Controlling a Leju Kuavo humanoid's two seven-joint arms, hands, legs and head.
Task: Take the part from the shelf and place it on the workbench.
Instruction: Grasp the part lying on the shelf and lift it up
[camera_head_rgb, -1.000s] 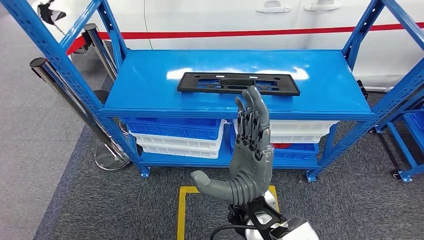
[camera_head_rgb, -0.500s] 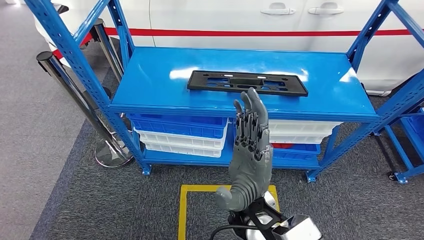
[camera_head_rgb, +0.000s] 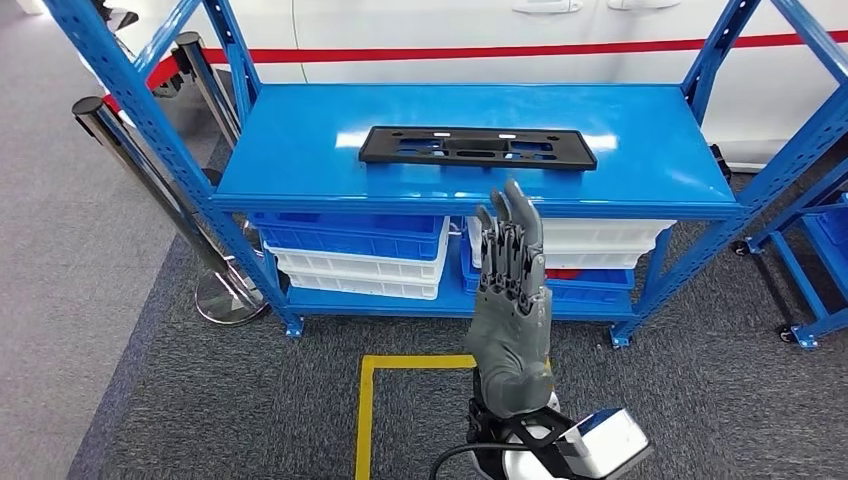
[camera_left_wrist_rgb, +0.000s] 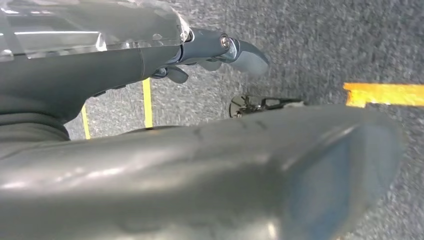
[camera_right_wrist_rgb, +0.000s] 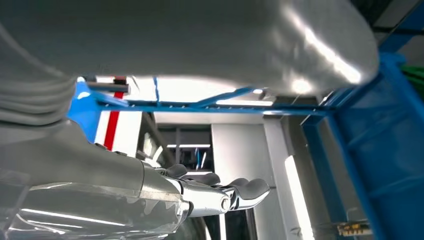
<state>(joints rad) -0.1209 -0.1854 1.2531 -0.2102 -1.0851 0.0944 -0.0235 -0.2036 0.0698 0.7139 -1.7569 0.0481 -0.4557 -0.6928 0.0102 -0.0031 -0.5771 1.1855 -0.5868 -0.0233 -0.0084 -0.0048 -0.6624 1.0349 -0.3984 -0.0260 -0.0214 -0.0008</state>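
Right hand (camera_head_rgb: 510, 310) has rotated, thumb in front of the palm now, fingers (camera_head_rgb: 510, 235) straight and released, holding nothing. The part (camera_head_rgb: 477, 147) sits on the shelf (camera_head_rgb: 300, 160) just beyond the fingers, ungrabbed. Left hand (camera_left_wrist_rgb: 220, 47): over the floor, holding nothing.

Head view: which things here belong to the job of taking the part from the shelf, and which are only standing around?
Belong to the job:
black part, lying flat on the shelf top
blue shelf
right hand, raised in front of the shelf, holding nothing

Only standing around:
blue and white bins under the top
metal posts
yellow floor line
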